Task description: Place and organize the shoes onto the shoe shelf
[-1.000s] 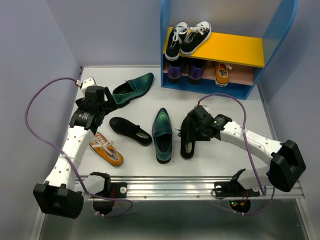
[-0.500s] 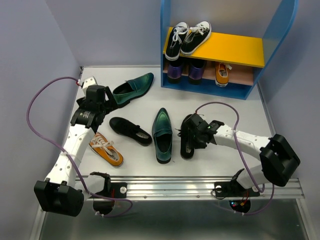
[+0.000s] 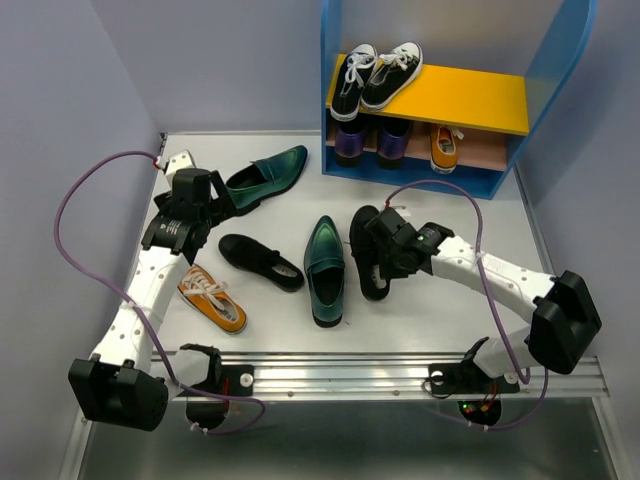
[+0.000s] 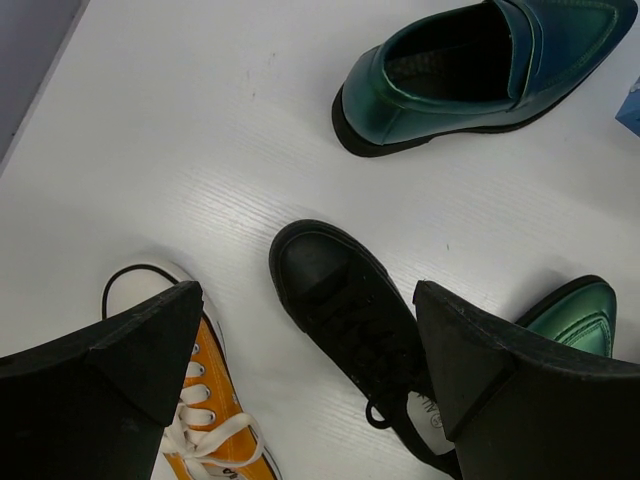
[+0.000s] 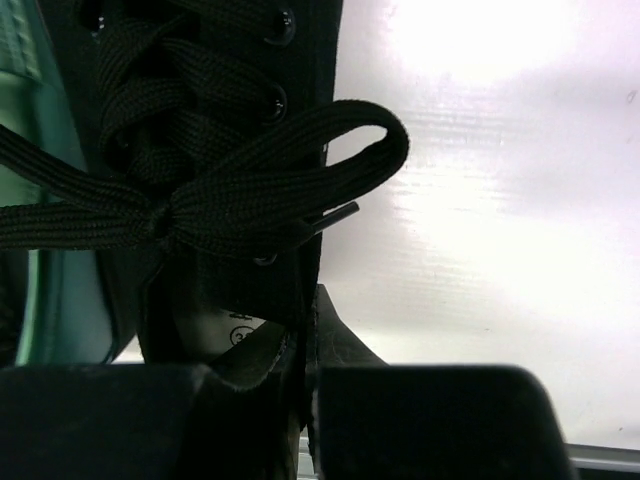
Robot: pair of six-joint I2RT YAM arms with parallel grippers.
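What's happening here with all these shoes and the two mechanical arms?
A robot is tidying shoes onto the blue-sided two-tier shelf. The right pincer is shut on the collar of a plain black lace-up shoe. The left pincer hangs open above the other black shoe and an orange white-laced sneaker. Two shiny green loafers lie loose nearby.

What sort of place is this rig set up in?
Probably a lab test cell: white table boxed in by plain lilac walls, arms bolted to an aluminium rail, a small blue shoe shelf as prop.
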